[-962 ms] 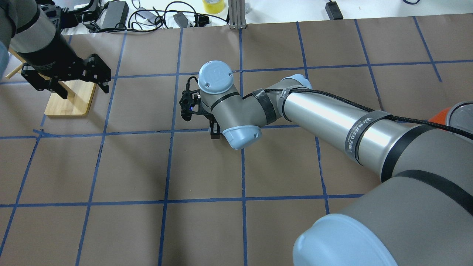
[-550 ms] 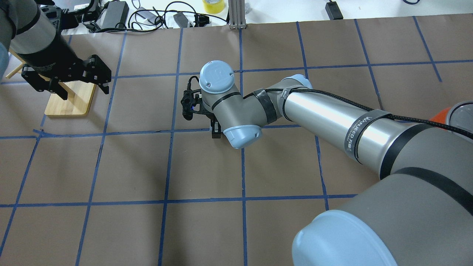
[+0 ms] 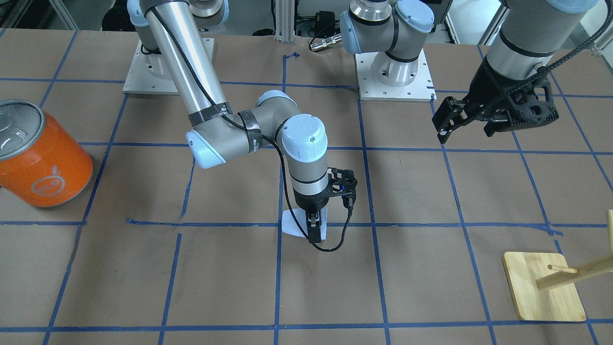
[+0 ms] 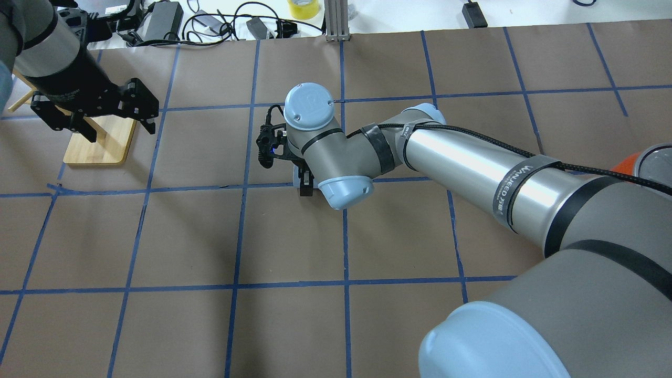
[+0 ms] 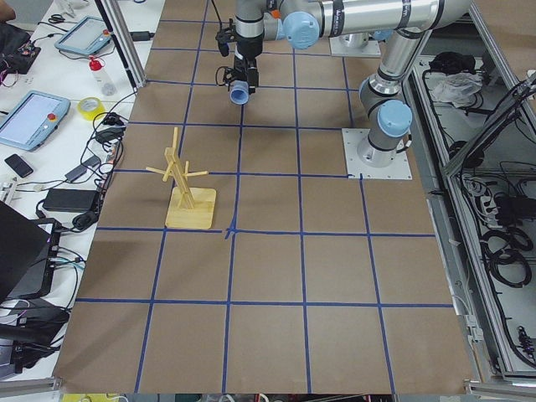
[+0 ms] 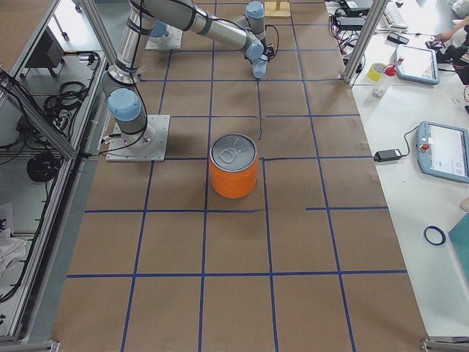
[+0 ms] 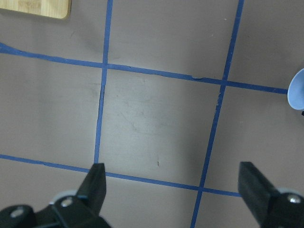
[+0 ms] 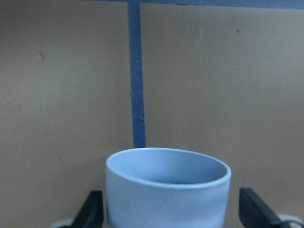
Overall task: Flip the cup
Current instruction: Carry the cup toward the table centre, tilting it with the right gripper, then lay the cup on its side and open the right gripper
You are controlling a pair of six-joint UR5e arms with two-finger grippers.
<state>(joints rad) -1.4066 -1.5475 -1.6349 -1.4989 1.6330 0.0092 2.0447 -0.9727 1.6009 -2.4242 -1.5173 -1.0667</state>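
Observation:
The pale lavender-blue cup lies on its side on the brown paper near the middle of the table. Its mouth shows in the right wrist view and in the exterior left view. My right gripper points straight down with one finger on each side of the cup. In the right wrist view the gripper is open, with small gaps between its fingers and the cup's wall. My left gripper hangs open and empty above the table, far from the cup; its wrist view shows the cup's edge.
A big orange can with a silver lid stands on the robot's right side. A wooden peg rack on a flat base stands on the robot's left, under the left gripper in the overhead view. Cables and power bricks lie beyond the table's far edge.
The right arm's wrist and forearm have shifted very slightly up the overhead view. The left arm has barely moved.

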